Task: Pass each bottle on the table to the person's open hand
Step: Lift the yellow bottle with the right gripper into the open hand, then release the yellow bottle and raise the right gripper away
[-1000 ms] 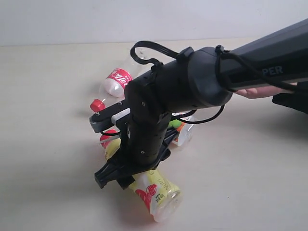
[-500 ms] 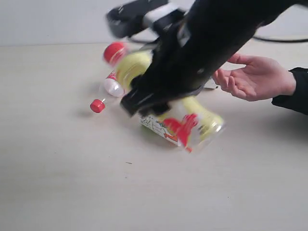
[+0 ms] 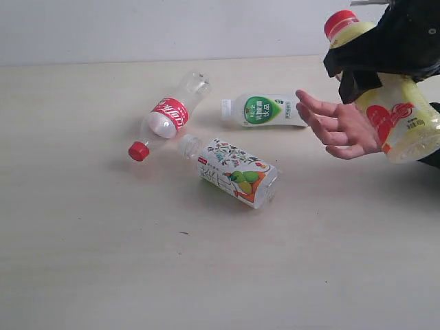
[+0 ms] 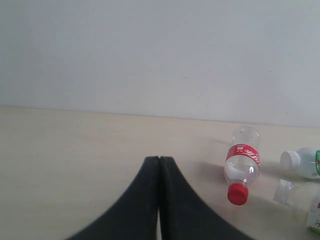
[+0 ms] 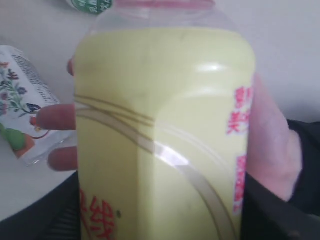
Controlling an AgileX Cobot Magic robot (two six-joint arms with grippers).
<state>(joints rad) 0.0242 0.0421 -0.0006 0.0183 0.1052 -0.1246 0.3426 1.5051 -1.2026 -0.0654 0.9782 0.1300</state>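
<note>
My right gripper (image 3: 385, 65) is shut on the yellow bottle (image 3: 395, 117) with the red cap and holds it in the air at the upper right, just above the person's open hand (image 3: 340, 124). From the right wrist, the yellow bottle (image 5: 165, 135) fills the view, with the hand (image 5: 270, 145) behind it. Three bottles lie on the table (image 3: 103, 261): the clear red-labelled bottle (image 3: 168, 113), the white green-labelled bottle (image 3: 265, 110) and the illustrated bottle (image 3: 234, 172). My left gripper (image 4: 159, 159) is shut and empty.
The person's dark sleeve (image 3: 433, 158) shows at the right edge. A pale wall (image 3: 137, 31) runs behind the table's far edge.
My right arm has lifted the yellow bottle off the table and swung it up and to the right, over the hand. The illustrated and green-labelled bottles are uncovered now.
</note>
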